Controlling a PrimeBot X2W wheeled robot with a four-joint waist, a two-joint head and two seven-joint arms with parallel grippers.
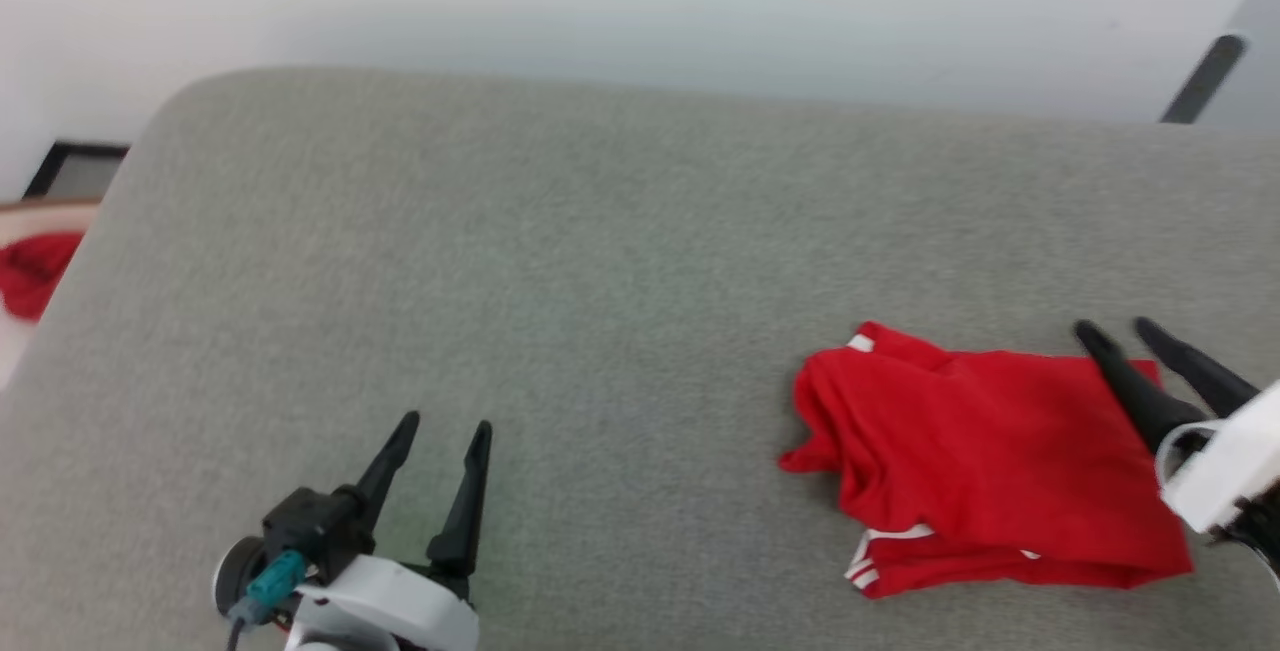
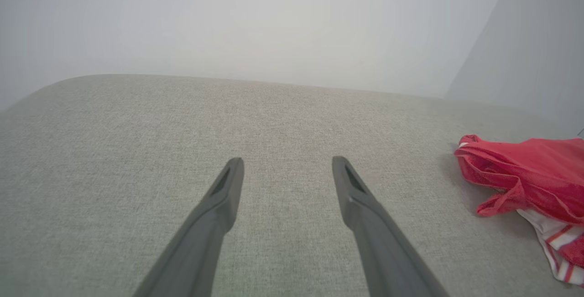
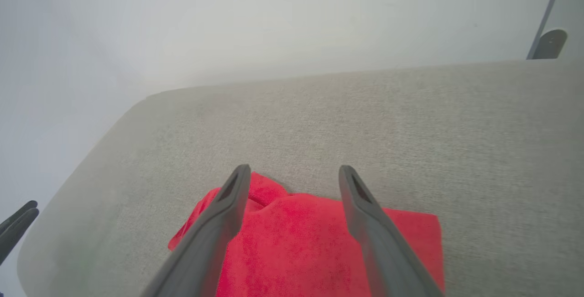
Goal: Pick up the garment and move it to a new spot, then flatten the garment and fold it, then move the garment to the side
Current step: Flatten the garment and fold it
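Currently listed, item by item.

**Garment** [image 1: 980, 451]: red, soft, folded into a rough rectangle. It lies on the right part of the grey fabric-covered counter [image 1: 600, 261]. A striped band [image 1: 868, 563] peeps out at its near left corner, and a loose flap bulges on its left side.

**Right end effector** [image 1: 1115, 327]: fingers spread with nothing between them, poised over the garment's right edge. The tips do not touch the cloth.

**Left end effector** [image 1: 445, 423]: fingers spread and empty, over bare counter, well apart from the garment.

**Lump of plain red cloth** [image 1: 35, 271]: off the counter at the far left, and no part of this job.

**Status, as judged:** the fold is made and the garment is set to one side, so the task looks close to done.

**Risks, as judged:**
- Snagging. If a right fingertip catches the top layer on a later pass, the soft cloth would be dragged along and the fold peeled open.
- Slumping. The bulging left flap is unsupported and may spread, loosening the rectangle.
- Partial grip. A further grasp at this edge could catch the top layer alone and leave the lower layers behind.
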